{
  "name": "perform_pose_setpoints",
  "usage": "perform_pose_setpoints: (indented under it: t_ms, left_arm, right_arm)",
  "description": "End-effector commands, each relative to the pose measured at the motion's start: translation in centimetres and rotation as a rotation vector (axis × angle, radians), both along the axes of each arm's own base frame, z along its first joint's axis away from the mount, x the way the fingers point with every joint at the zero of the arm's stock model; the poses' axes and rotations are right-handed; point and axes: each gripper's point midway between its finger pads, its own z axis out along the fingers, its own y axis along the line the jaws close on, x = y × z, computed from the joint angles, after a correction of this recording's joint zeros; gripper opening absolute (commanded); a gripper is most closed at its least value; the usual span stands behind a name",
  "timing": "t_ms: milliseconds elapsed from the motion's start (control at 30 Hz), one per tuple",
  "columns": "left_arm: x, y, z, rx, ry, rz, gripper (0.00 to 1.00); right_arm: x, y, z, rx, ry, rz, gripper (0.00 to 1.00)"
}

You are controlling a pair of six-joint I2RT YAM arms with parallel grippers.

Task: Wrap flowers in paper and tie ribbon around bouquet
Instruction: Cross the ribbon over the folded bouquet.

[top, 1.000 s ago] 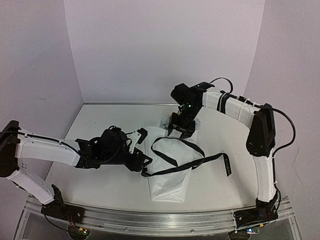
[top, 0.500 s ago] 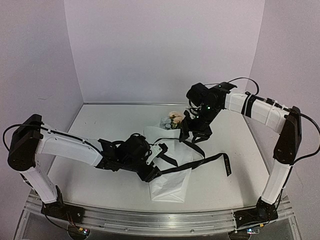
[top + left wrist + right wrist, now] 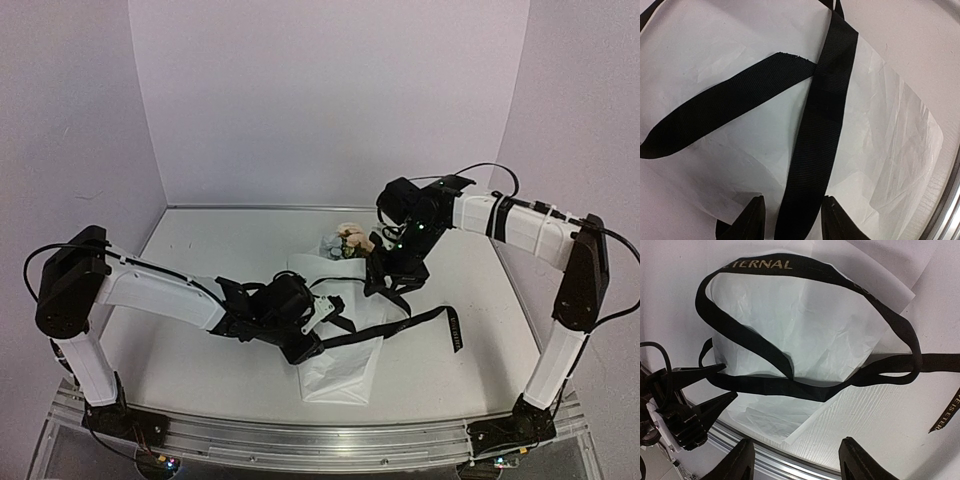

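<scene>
Now I have my left hand [image 3: 792, 202] half open, straddling the long narrow black lettered ribbon [image 3: 826, 100] that crosses the thin white paper wrap [image 3: 715, 55]. My right hand [image 3: 797, 452] hangs wide and empty near the peach-and-blue artificial flowers [image 3: 346, 240].

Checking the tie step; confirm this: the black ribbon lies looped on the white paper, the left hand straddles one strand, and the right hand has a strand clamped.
Wrong on the right hand: the right wrist view shows it open and empty above the ribbon. The rest holds: ribbon looped on the paper, left hand astride one strand.
</scene>
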Motion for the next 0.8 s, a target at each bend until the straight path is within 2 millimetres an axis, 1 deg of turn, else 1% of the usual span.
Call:
perform_pose_setpoints:
  t_ms: [0, 67, 133, 300, 400, 567, 633, 767]
  left_arm:
    - [0.9, -1.1, 1.3, -0.007, -0.053, -0.011, 0.33]
    - [1.2, -1.1, 1.9, -0.014, -0.072, -0.002, 0.22]
    - [1.5, -1.1, 2.7, -0.031, -0.097, 0.011, 0.13]
    - [2.1, -1.1, 4.7, -0.082, -0.146, 0.030, 0.02]
    - [2.6, -1.3, 5.6, -0.110, -0.176, 0.042, 0.00]
    - [3.6, -1.7, 6.8, -0.156, -0.203, 0.072, 0.00]
    - [4.5, -1.5, 7.0, -0.173, -0.202, 0.102, 0.00]
    - [6.8, -1.1, 6.8, -0.187, -0.189, 0.164, 0.01]
  right_arm:
    - [0.0, -0.3, 1.8, 0.026, -0.068, 0.020, 0.59]
    - [0.0, -0.3, 1.8, 0.031, -0.069, 0.023, 0.57]
    - [-0.1, 0.0, 1.7, 0.045, -0.063, 0.030, 0.56]
    - [-0.1, 0.8, 1.1, 0.071, -0.042, 0.051, 0.51]
    - [-0.1, 1.3, 0.9, 0.081, -0.028, 0.057, 0.46]
    - [-0.1, 1.8, 0.4, 0.099, -0.010, 0.066, 0.42]
    - [-0.3, 1.9, -0.1, 0.107, -0.004, 0.069, 0.41]
    - [-0.5, 2.3, -0.8, 0.145, -0.013, 0.079, 0.43]
